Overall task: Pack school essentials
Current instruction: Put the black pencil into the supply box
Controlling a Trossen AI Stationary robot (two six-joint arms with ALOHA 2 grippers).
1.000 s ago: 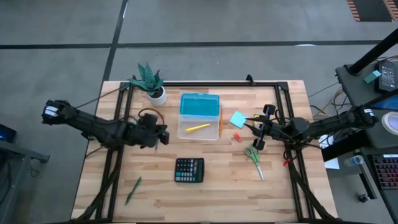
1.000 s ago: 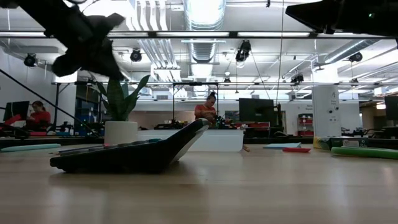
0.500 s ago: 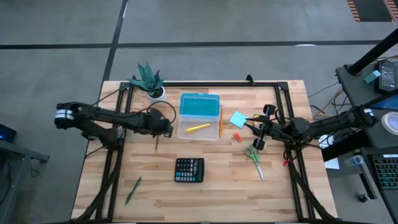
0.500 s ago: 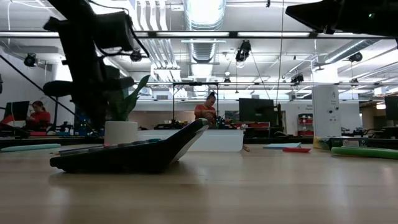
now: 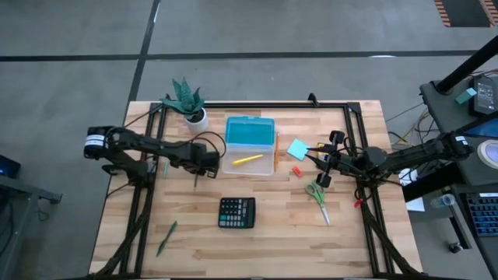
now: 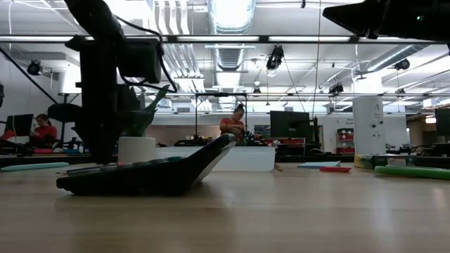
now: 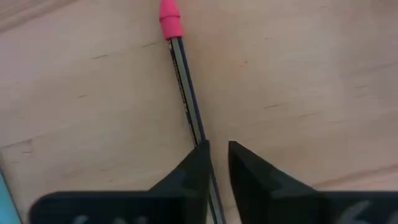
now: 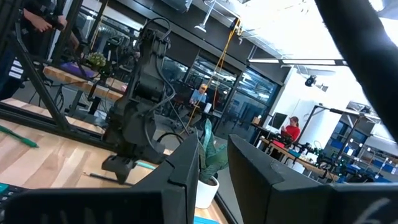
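A dark pencil with a pink eraser (image 7: 181,81) lies flat on the wood, left of the clear box (image 5: 249,144); it also shows in the high view (image 5: 194,180). My left gripper (image 7: 217,146) points down over the pencil's end away from the eraser. It is open by a narrow gap, one finger on each side of the pencil. My right gripper (image 5: 315,159) hovers at the table's right, slightly open and empty. The light-blue note pad (image 5: 297,148), the tiny red eraser (image 5: 296,171) and the green-handled scissors (image 5: 317,198) lie near it. My left gripper comes from above with its fingers across the pencil. The pencil's shaft (image 7: 200,138) runs right beside one fingertip (image 7: 198,155) and on into the gap. I cannot tell whether that finger touches it. The pencil lies flat on the table.
The box has a blue lid, holds a yellow pencil (image 5: 247,159), and an orange pencil (image 5: 276,152) lies at its right side. A black calculator (image 5: 236,211) sits mid-table toward the near edge, a green pen (image 5: 167,237) near left, the potted plant (image 5: 189,105) far left.
My left gripper has moved toward the table's right and come down over the pencil, tipping to point down at the table. The pencil has stayed where it was.
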